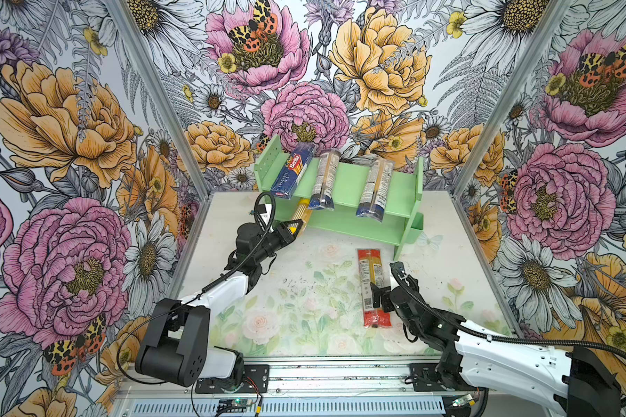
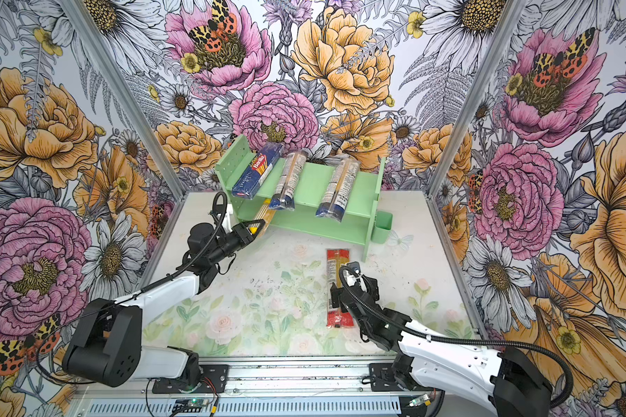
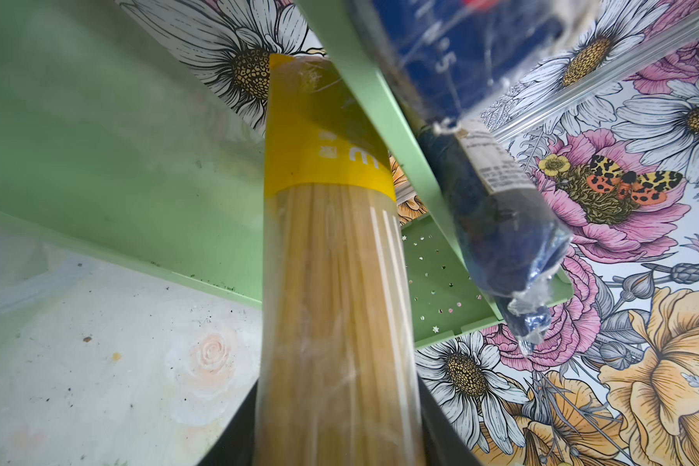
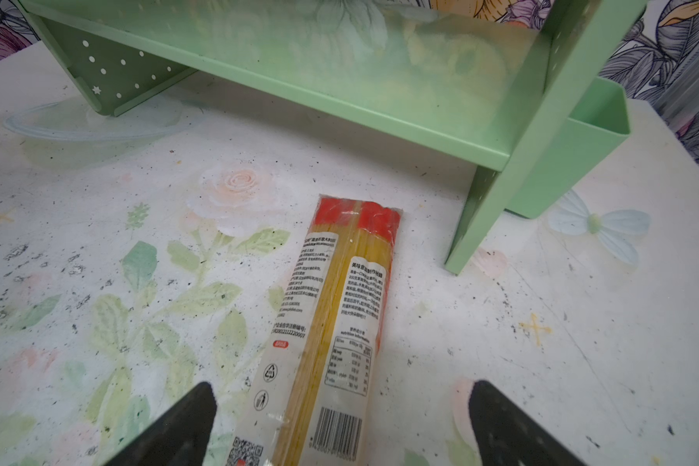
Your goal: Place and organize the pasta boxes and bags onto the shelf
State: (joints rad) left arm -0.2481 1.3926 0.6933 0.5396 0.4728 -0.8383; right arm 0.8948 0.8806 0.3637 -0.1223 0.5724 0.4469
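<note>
Right tool (image 4: 342, 387), jaws apart, is straddling the red-ended spaghetti bag (image 4: 340, 302) lying on the desk (image 1: 304, 289) near right, likely for a grasp. Left tool (image 1: 292, 229), clamped on the yellow spaghetti bag (image 1: 301, 216), is holding it endwise between the tiers of the shelf (image 1: 344, 184), far left, below the Barilla box (image 1: 291, 173).

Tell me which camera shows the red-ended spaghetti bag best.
The right wrist view: it shows the red-ended bag close up, label and barcode visible, flat on the table between the right gripper's open jaws. Both top views show it small, partly behind that gripper. The left wrist view misses it.
</note>
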